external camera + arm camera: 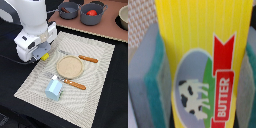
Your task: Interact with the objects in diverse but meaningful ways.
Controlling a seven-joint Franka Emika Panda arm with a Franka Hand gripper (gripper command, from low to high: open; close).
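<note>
Exterior view: white arm low over the woven placemat, on the exterior view's left of the tan round plate. Pincer mostly hidden under the wrist housing; a small yellow butter box shows at its tip, just beside the plate, right at the mat surface, contact unclear. Milk carton, pale blue-white, stands upright on the mat, nearer the camera than the plate. Fork and knife with wooden handles lie on either side of the plate. Beyond the plate, two grey pots on a brown board: one holds a red tomato, the other holds a brown sausage stick.

Wrist view: butter box fills the frame, bright yellow with fine ribbing, red ribbon label reading BUTTER, oval cow picture. Its long axis runs along the pincer's reach, lettering along that axis too. Grey fingers with teal pads press both sides, so the pincer is clamped on the box.
</note>
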